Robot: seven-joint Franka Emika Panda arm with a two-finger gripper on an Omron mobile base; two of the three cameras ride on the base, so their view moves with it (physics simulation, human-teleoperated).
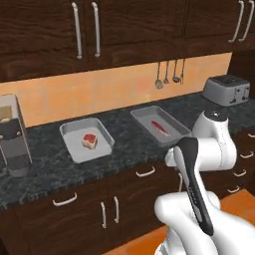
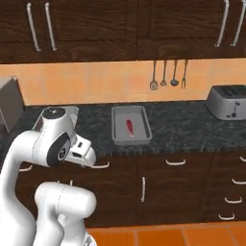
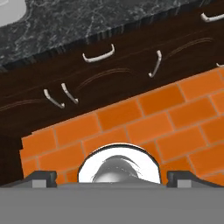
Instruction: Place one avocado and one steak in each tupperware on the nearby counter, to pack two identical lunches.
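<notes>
Two tupperware trays sat on the surface [image 1: 124,142]: the left tray [image 1: 74,144] held one pale-edged steak [image 1: 90,140], the right tray [image 1: 172,130] one red steak [image 1: 159,126]. One toaster [image 1: 226,89] stood farther right. The end effector [image 3: 109,177] hung wide open over orange floor [image 3: 175,109], empty.

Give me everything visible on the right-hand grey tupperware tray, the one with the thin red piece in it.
The shallow light-grey rectangular tupperware tray has rounded corners, a flared rim and a smooth, plastic-looking surface. It sits flat and upright on the black-grey speckled stone counter, below the hanging silver utensils, lying angled in the left base view and nearly square-on in the right one. A thin red steak slice lies on its floor; no avocado is in it. Nothing else touches it.
</notes>
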